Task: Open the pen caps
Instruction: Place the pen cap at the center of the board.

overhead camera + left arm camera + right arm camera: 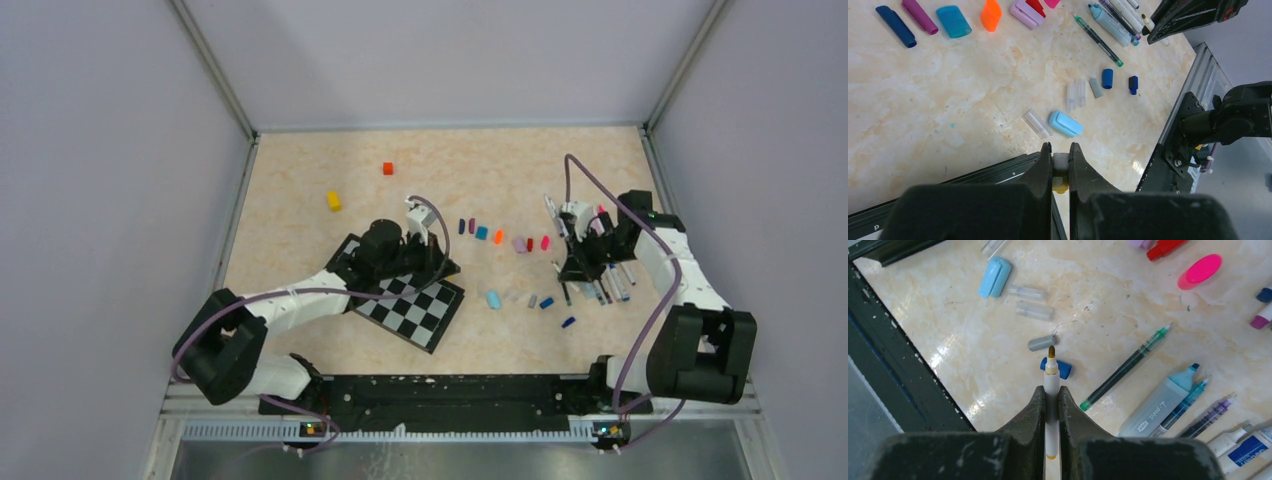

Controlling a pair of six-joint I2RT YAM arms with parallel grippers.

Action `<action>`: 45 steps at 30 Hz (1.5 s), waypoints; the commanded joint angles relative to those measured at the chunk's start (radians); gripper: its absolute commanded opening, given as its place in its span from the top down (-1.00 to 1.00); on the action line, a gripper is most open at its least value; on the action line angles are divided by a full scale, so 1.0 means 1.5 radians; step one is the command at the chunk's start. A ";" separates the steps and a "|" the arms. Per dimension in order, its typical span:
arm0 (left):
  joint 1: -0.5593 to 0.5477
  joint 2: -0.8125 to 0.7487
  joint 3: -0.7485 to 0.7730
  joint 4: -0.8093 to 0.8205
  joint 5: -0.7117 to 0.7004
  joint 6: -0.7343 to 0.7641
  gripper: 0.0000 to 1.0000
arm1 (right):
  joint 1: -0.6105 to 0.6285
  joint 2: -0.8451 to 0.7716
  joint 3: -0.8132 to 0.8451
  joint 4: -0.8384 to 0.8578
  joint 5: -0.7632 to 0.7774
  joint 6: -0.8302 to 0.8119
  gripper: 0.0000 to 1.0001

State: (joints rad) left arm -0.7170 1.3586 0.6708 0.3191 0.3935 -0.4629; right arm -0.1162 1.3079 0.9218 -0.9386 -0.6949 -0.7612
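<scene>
Right gripper [1050, 389] pinches white pen [1051, 371], bare nib just past fingertips; left gripper [1060, 148] pinches pale cap [1060, 162] between pads; likely uncapped; release cap low beside loose pen caps [1065, 124] ahead of fingers.

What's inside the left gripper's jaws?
A small whitish cap with a yellow bit, pinched in the left gripper. Its fingers cover the rest.
</scene>
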 commanded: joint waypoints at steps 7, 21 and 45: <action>0.009 -0.026 -0.011 0.071 -0.016 0.036 1.00 | 0.128 -0.042 -0.046 -0.029 -0.068 -0.195 0.99; 0.016 -0.049 0.026 0.057 0.031 -0.056 1.00 | 0.236 -0.115 -0.130 -0.048 -0.065 -0.384 0.93; 0.090 -0.089 0.164 -0.204 -0.005 -0.112 1.00 | 0.539 -0.095 -0.072 0.146 0.070 -0.127 0.91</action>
State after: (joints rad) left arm -0.6289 1.2888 0.8886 0.0883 0.4488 -0.6338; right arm 0.7517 1.2045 0.7681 -0.8001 -0.5285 -1.1431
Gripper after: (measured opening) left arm 0.081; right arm 0.046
